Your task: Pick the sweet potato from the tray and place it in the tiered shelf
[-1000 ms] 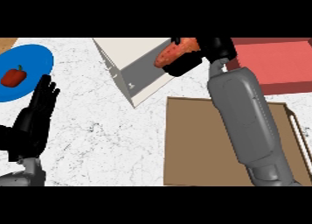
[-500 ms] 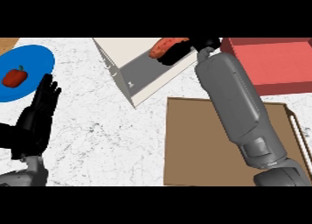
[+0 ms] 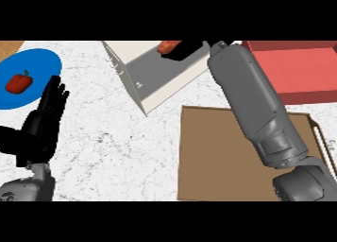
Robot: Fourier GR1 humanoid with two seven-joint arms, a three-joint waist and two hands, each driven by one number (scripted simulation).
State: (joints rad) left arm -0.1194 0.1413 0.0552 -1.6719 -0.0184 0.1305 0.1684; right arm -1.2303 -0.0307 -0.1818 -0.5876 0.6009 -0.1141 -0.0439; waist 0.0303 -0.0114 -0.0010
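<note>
An orange-red sweet potato shows at the top edge of the view, above the grey floor of the tiered shelf. My right hand has its black fingers curled round it and hides most of it. The right forearm stretches from the lower right across the brown tray, whose bare floor holds nothing that I can see. My left hand rests open at the lower left, fingers pointing up.
A blue plate with a red bell pepper lies at the upper left. A red box stands at the upper right, behind the tray. White marbled counter fills the space between.
My right hand has carried the sweet potato further up and to the left, over the shelf. The left hand has stayed where it was.
</note>
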